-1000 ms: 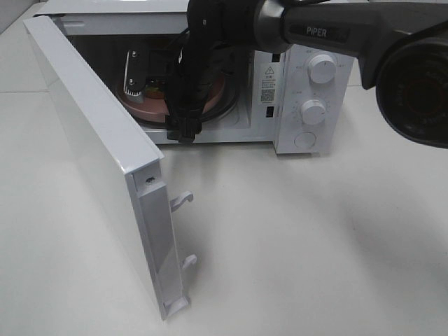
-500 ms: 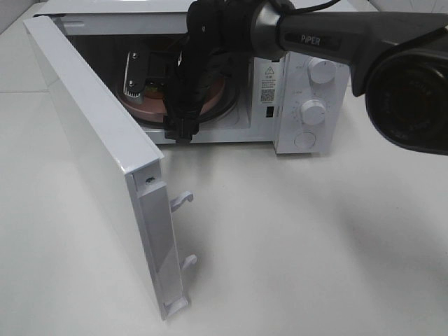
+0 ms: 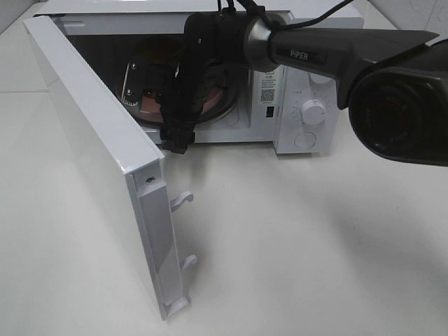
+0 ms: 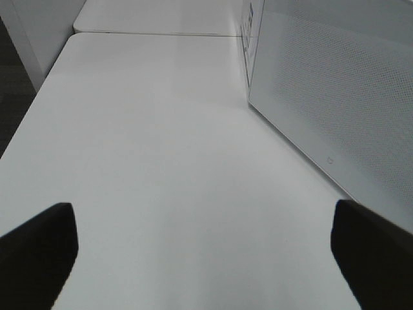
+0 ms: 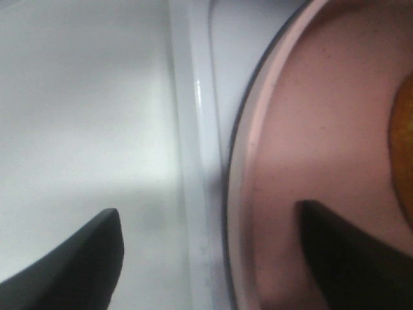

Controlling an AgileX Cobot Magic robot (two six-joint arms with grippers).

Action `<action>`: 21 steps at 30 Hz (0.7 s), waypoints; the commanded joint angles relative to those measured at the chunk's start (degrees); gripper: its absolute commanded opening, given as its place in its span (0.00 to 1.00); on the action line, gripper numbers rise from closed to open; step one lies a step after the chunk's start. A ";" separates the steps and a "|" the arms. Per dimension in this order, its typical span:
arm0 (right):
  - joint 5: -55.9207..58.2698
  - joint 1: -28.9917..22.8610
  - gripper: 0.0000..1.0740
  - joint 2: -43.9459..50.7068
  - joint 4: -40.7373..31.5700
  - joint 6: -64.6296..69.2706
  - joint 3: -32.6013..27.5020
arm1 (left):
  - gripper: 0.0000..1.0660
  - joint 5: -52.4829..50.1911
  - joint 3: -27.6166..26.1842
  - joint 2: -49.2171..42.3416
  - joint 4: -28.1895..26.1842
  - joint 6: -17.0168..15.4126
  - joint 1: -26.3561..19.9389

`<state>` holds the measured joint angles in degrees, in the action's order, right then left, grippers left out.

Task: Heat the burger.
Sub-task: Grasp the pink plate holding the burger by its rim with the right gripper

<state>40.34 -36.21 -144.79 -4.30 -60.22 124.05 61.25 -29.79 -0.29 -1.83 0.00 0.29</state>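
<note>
burger [image 5: 403,148] sits on pink plate [image 5: 310,161] inside the open microwave [image 3: 308,105], only a bun edge shows in right wrist view. right gripper [image 5: 206,210] jaws apart, straddling the plate rim, clamped on nothing. left gripper [image 4: 203,213] spread wide over the table [image 4: 161,129], holding nothing. burger likely light and soft, layers can slide: handle by plate rim, don't squeeze bun

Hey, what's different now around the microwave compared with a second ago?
The right gripper has drawn back a little from the mouth of the microwave, toward the front and the side of the open door. Its jaws are open and empty. Its arm has swung left with it. Nothing was taken hold of or let go. The pink plate stays inside, and the door stays open.
</note>
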 commanded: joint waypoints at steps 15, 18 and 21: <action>2.58 0.11 0.59 -0.46 -0.74 -0.69 0.29 | 0.95 0.17 0.17 -0.29 -0.17 0.00 -0.11; 2.75 0.11 0.45 -0.46 -0.74 -2.01 0.29 | 0.95 0.17 0.17 -0.29 -0.17 0.00 -0.11; 2.92 0.11 0.24 -0.46 -0.74 -1.72 0.29 | 0.95 0.17 0.17 -0.29 -0.17 0.00 -0.11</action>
<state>40.51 -36.21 -144.84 -4.41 -61.59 124.50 61.25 -29.79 -0.29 -1.83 0.00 0.29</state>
